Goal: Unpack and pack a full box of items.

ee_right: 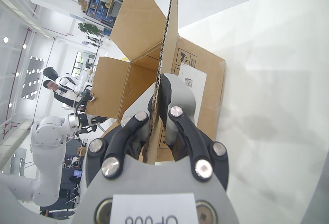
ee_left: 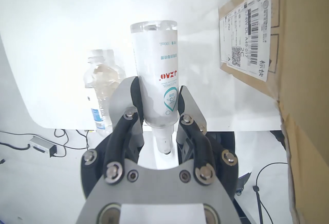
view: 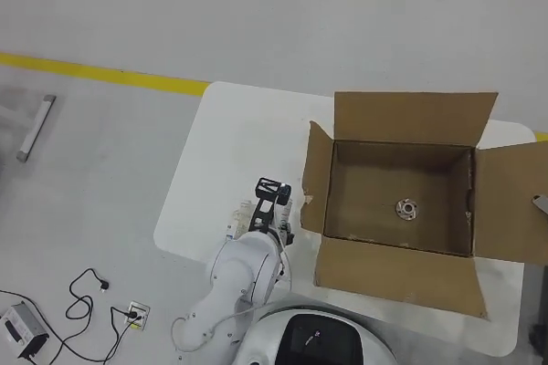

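Spray bottle (ee_left: 156, 73): small, clear plastic, labelled. Judged light and fairly stiff, with a smooth wall likely to slip; best held across the body near the shoulder. It sits above the table (ee_left: 77, 3), beside the box (view: 365, 201), with a water bottle (ee_left: 100, 86) close by. The left gripper (ee_left: 159, 96) clamps it at the nozzle end. The right gripper (ee_right: 160, 96) pinches the box's side flap (ee_right: 171, 29).
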Tool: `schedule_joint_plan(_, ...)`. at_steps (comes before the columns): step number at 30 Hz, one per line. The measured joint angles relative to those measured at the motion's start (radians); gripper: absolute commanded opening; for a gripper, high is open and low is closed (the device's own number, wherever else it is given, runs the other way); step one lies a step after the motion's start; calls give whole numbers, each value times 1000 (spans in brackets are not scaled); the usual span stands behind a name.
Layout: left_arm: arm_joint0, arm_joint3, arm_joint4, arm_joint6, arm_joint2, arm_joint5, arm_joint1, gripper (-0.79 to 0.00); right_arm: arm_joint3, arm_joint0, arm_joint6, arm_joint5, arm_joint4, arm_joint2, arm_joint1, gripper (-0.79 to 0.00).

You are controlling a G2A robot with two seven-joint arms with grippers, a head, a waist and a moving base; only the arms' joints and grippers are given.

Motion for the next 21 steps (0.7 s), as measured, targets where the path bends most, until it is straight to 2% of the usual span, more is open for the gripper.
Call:
schedule_joint_plan(8, 42, 34, -7, 43, -3, 42, 1, -785, 22, 1, 10, -10, 11, 4, 5, -785)
schedule_joint_plan(21, 42, 35, -8, 44, -3, 41, 1, -785, 31, 0, 10, -12, 10, 0, 11, -785)
